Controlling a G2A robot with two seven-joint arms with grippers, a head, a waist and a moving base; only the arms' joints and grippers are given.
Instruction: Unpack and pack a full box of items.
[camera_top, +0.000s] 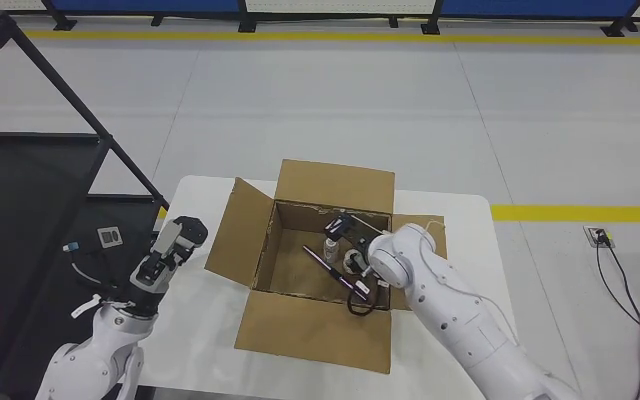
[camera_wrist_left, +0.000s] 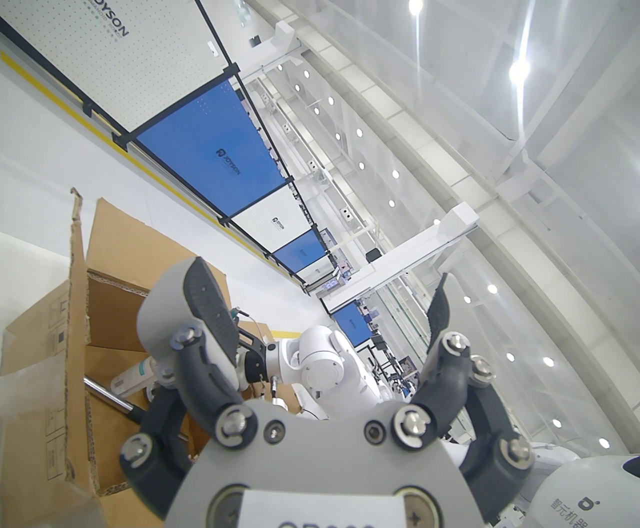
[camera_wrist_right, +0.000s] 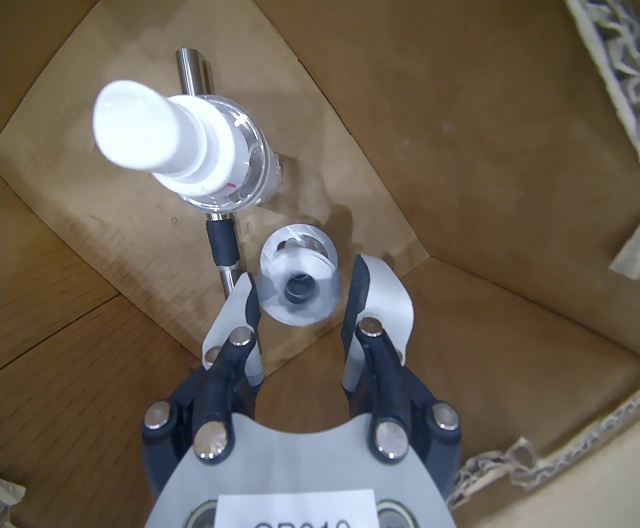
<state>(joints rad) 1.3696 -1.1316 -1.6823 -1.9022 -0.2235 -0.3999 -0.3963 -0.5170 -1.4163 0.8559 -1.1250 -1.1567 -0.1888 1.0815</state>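
Right pincer (camera_wrist_right: 305, 274) inside the cardboard box (camera_wrist_right: 450, 150)
My fingers (camera_wrist_right: 385, 300) stand spread either side of a small round silvery spool (camera_wrist_right: 300, 292) (dark hole in its middle), beside a white-capped clear bottle (camera_wrist_right: 170, 135).

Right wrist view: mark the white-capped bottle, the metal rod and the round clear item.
white-capped bottle (camera_wrist_right: 132, 125), right wrist view, on its cap
metal rod (camera_wrist_right: 189, 70), right wrist view, on its bare end
round clear item (camera_wrist_right: 322, 292), right wrist view, on its rim
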